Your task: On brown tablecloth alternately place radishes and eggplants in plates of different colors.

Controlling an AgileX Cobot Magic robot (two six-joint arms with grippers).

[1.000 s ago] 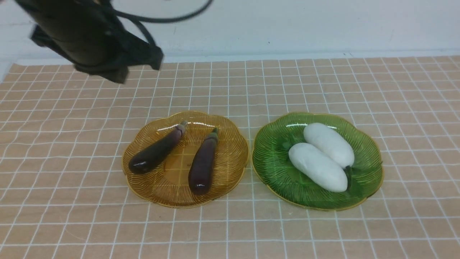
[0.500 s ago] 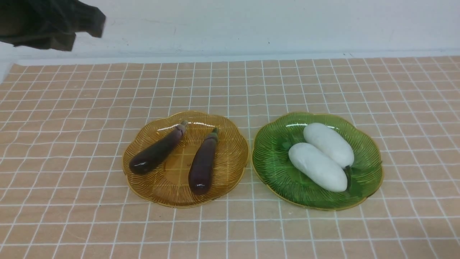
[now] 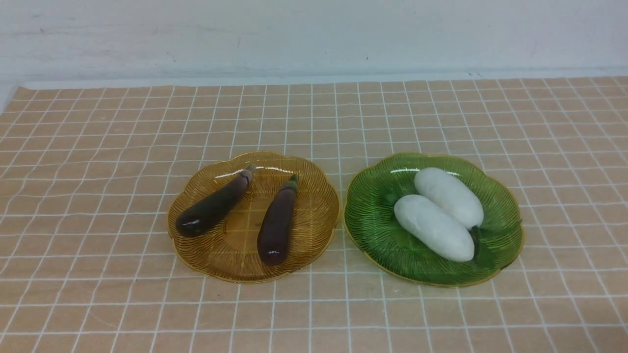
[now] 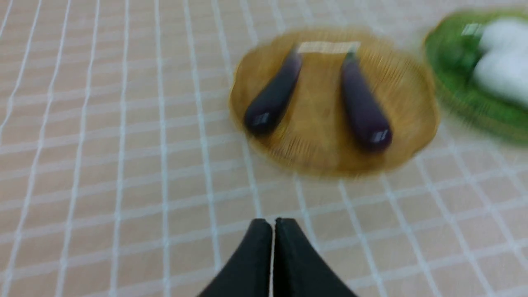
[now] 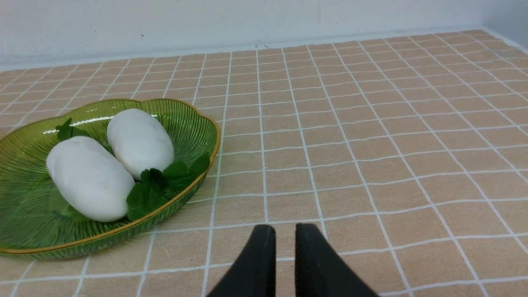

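On the brown tablecloth stand two plates side by side. The amber plate on the left holds two dark purple eggplants. In the green plate on the right lie two white radishes, touching each other. Neither arm shows in the front view. In the blurred left wrist view my left gripper is shut and empty, well short of the amber plate. My right gripper has its fingers almost together, empty, over cloth beside the green plate.
A white wall runs behind the cloth's far edge. The cloth's left edge shows at the far left corner. Green radish leaves lie against the green plate's rim.
My left arm, which hung over the far left of the cloth, has drawn back and down and left the front view. The plates and vegetables have not moved.
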